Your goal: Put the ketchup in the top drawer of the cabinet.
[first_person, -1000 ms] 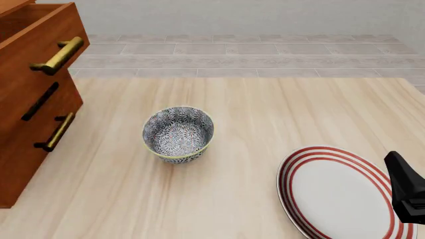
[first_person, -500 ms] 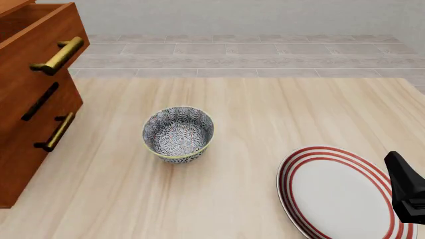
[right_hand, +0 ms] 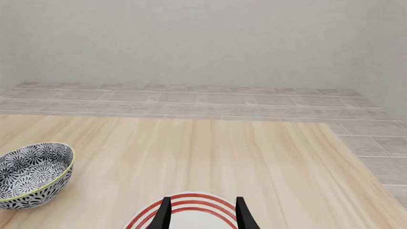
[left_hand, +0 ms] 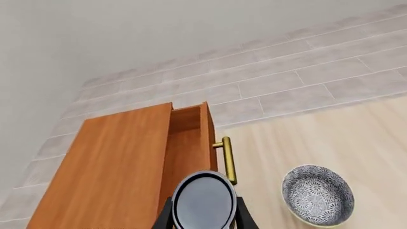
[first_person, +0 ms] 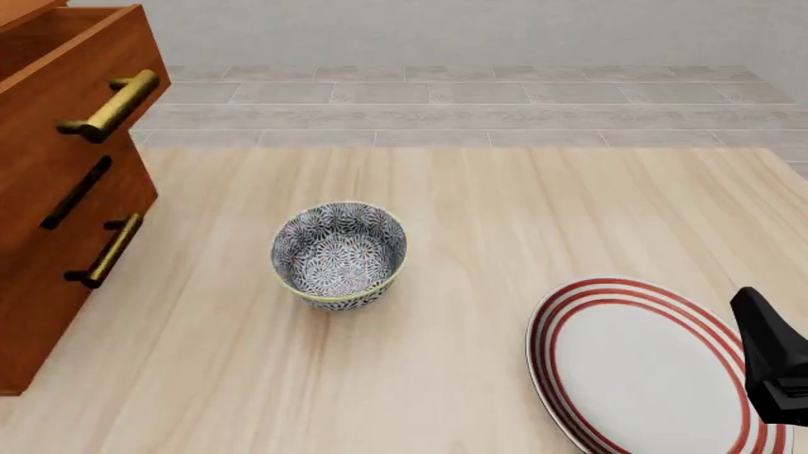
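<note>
In the left wrist view my left gripper point(left_hand: 203, 220) is shut on the ketchup point(left_hand: 202, 199). Only the can's dark grey round top shows between the black fingers point(left_hand: 167, 217). The can hangs above the cabinet point(left_hand: 108, 171), over the front of the top drawer point(left_hand: 188, 138), which is pulled out with its brass handle point(left_hand: 228, 160) facing the table. In the front view the cabinet point(first_person: 51, 284) stands at the left with the open top drawer point(first_person: 70, 71); the left gripper and the ketchup are out of that view. My right gripper point(right_hand: 203, 217) is open and empty over the plate.
A grey patterned bowl point(first_person: 339, 253) stands mid-table, right of the cabinet. A red-ringed white plate point(first_person: 631, 369) lies at the front right under my right gripper point(first_person: 770, 364). Below the top drawer are a black handle point(first_person: 76, 192) and a smaller brass handle point(first_person: 112, 251).
</note>
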You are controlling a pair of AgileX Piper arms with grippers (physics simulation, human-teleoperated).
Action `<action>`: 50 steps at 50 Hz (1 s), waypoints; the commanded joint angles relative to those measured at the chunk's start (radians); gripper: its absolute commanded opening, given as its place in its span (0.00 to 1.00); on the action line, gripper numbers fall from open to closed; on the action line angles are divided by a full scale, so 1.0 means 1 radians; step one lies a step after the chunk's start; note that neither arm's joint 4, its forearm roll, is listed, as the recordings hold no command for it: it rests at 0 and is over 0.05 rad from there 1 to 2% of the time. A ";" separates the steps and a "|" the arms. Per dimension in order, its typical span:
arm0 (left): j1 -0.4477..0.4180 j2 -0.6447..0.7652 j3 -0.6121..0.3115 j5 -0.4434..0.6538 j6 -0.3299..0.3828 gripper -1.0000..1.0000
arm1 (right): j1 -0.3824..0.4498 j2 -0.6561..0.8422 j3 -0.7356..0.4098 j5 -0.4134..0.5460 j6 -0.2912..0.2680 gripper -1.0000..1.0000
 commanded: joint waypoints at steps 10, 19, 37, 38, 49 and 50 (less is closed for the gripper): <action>0.113 0.042 0.020 -0.054 0.074 0.00 | 0.000 0.000 0.000 0.000 0.000 1.00; 0.124 0.044 0.077 -0.087 0.081 0.00 | 0.000 0.000 0.000 0.000 0.000 1.00; 0.141 0.069 0.139 -0.145 0.086 0.00 | 0.000 0.000 0.000 0.000 0.000 1.00; 0.144 0.069 0.142 -0.149 0.089 0.00 | 0.000 0.000 0.000 0.000 0.000 1.00; 0.169 0.082 0.162 -0.175 0.096 0.00 | 0.000 0.000 0.000 0.000 0.000 1.00; 0.170 0.081 0.165 -0.177 0.097 0.00 | 0.000 0.000 0.000 0.000 0.000 1.00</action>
